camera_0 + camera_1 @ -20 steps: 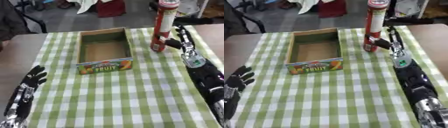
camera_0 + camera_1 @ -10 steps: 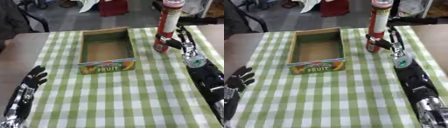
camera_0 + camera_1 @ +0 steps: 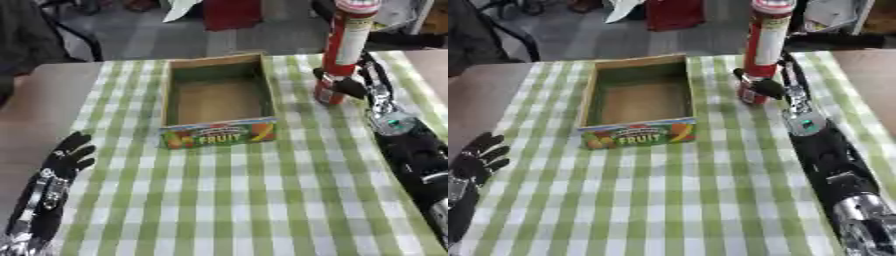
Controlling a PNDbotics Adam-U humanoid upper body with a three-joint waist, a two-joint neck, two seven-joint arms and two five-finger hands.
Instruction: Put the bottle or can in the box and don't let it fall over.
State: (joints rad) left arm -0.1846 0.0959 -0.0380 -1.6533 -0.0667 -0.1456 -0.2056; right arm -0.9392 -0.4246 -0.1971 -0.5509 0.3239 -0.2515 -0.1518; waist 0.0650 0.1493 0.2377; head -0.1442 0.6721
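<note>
A tall red can [image 3: 346, 45] with a white label stands upright on the checked cloth, just right of the box. The box [image 3: 220, 135] is an open cardboard tray with "FRUIT" printed on its front wall, and nothing lies in it. My right hand [image 3: 378, 95] is at the can's lower part: the thumb [image 3: 339, 84] curls across its front and the fingers run up behind its right side. My left hand [image 3: 66, 159] rests open at the lower left, far from both.
A green and white checked cloth [image 3: 262, 200] covers the table; bare brown tabletop [image 3: 35, 115] shows at the left. Beyond the far edge are a red object [image 3: 232, 12] on the floor and dark chair parts.
The view has shifted slightly. The can and the box keep the same places relative to one another, but my right hand has moved a little left, its thumb reaching further across the can.
</note>
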